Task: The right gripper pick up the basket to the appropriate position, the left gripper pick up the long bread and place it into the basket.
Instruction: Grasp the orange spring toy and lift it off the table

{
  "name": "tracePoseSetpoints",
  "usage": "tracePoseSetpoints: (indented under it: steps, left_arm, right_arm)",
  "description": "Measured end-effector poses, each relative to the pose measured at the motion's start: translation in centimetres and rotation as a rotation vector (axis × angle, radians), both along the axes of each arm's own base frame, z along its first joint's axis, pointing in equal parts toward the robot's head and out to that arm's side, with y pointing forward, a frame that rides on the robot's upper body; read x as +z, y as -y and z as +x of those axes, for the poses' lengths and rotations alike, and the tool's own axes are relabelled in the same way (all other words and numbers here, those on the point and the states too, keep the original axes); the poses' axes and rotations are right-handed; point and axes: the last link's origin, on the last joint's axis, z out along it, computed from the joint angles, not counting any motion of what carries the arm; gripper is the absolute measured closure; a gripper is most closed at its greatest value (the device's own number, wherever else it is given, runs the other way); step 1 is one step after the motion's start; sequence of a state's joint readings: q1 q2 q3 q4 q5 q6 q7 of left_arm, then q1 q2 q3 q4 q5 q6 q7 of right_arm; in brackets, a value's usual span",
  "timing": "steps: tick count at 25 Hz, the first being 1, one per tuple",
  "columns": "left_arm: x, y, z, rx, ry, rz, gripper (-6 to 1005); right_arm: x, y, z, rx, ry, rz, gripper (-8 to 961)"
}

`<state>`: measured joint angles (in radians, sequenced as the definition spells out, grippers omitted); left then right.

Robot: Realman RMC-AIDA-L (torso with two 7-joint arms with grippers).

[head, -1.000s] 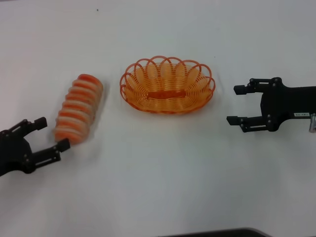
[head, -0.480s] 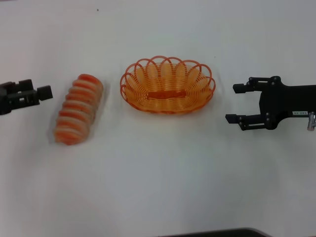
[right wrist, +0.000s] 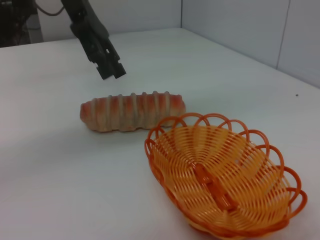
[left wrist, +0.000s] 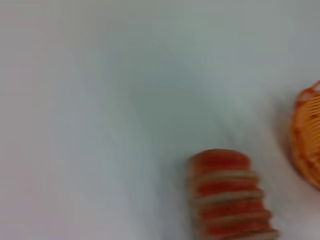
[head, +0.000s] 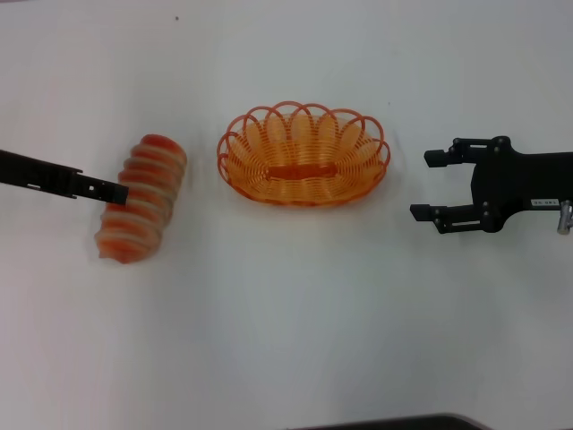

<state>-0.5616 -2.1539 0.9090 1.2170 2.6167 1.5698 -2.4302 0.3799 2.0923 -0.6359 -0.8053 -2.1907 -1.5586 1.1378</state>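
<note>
The long bread [head: 141, 199] lies on the white table left of the basket [head: 269, 163], cream with orange-red ridges, slanted. The orange wire basket stands empty at the table's middle. My left gripper [head: 115, 192] reaches in from the left, seen edge-on, and hovers over the loaf's middle; in the right wrist view it [right wrist: 111, 70] hangs just above the bread [right wrist: 132, 111]. My right gripper [head: 426, 187] is open and empty, to the right of the basket, apart from its rim. The left wrist view shows the bread's end [left wrist: 225, 197] and the basket's edge [left wrist: 307, 135].
The white table [head: 295, 305] carries nothing else. A dark edge [head: 394, 423] runs along the near side. Grey wall panels [right wrist: 240, 25] stand beyond the table in the right wrist view.
My left gripper has swung from the near left up and rightward, and now hangs over the bread, turned edge-on. The right gripper, basket and bread have stayed in place.
</note>
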Motion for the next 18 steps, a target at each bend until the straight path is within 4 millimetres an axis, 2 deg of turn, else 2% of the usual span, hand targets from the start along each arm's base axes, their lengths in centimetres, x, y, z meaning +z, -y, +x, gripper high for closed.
tracePoseSetpoints:
  steps: [4,5,11,18]
  left_arm:
    - [-0.9,-0.7,1.1,0.014,-0.112,0.014,78]
    - [-1.9,-1.0,1.8,0.008,-0.156,0.018,77]
    - [-3.5,-0.9,2.5,0.019,-0.119,-0.009,77]
    - [-4.2,-0.8,2.6,0.030,-0.090,-0.031,81]
  right_arm:
    - [0.0,-0.2,0.2,-0.024,0.006,0.011,128]
    - [0.0,-0.3,0.2,-0.026,0.006,0.011,128]
    - [-0.1,-0.3,0.2,-0.025,0.009,0.007,128]
    - [-0.1,-0.5,0.0,-0.021,0.012,0.009,128]
